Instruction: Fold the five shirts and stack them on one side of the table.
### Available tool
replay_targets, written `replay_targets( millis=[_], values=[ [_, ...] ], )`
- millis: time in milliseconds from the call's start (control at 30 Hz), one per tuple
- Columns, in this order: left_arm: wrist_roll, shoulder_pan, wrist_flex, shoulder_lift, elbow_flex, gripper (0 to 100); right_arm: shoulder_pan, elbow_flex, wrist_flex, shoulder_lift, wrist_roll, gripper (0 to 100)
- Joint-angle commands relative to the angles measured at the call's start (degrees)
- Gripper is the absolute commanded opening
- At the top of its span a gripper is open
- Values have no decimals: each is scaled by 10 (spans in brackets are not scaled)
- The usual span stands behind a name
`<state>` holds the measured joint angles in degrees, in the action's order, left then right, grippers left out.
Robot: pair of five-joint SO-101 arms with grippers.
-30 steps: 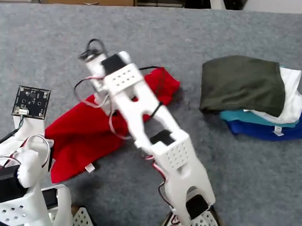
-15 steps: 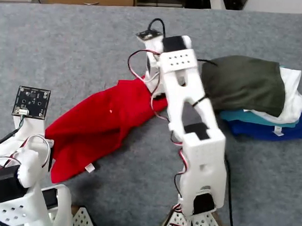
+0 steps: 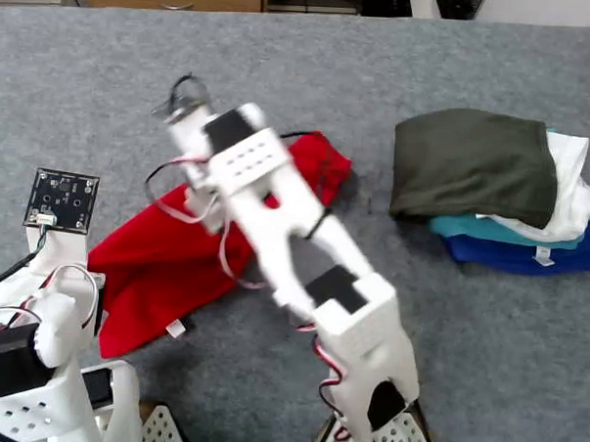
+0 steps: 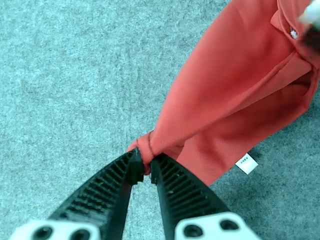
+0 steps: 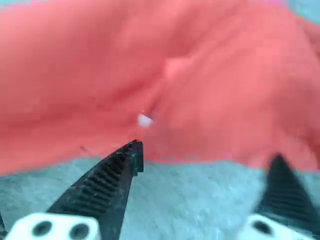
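Note:
A red shirt (image 3: pixel 156 264) lies crumpled in a diagonal band across the left middle of the grey table (image 3: pixel 85 94). My left gripper (image 4: pixel 143 167) is shut on a bunched corner of the red shirt (image 4: pixel 230 95), at its near-left end. My right arm (image 3: pixel 276 210) stretches from the front centre over the shirt's far half. My right gripper (image 5: pixel 205 160) hangs open just above the red shirt (image 5: pixel 200 75), with nothing between its fingers. A stack of folded shirts sits at the right: dark olive shirt (image 3: pixel 474 165) on top, then white (image 3: pixel 570 194), teal (image 3: pixel 471 227) and blue (image 3: pixel 519 252).
My left arm (image 3: pixel 47 298) stands at the front left corner with its camera board (image 3: pixel 61 199) raised. A white label (image 3: pixel 177 327) sticks out at the red shirt's near edge. Bare carpet stretches between the red shirt and the stack, and along the back.
My right arm has risen slightly and is still over the shirt's far half. The left arm has not moved.

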<state>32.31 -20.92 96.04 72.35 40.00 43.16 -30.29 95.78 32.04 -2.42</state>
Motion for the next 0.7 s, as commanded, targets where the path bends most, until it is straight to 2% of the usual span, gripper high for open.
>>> replay_targets(
  millis=[0, 100, 233, 267, 367, 667],
  values=[
    [-4, 1, 1, 1, -8, 18, 34, 0, -26, 11, -6, 427],
    [-4, -1, 1, 1, -7, 18, 35, 0, -42, 32, -6, 303],
    [-4, -1, 1, 1, -7, 18, 0, 0, -39, 41, -4, 39],
    [-4, -1, 1, 1, -7, 18, -13, 0, -37, 40, -2, 0],
    [-4, -1, 1, 1, -6, 18, -51, -9, -17, 38, -2, 36],
    [-4, -1, 1, 1, -8, 18, -147, -7, 27, 10, 29, 4]
  ],
)
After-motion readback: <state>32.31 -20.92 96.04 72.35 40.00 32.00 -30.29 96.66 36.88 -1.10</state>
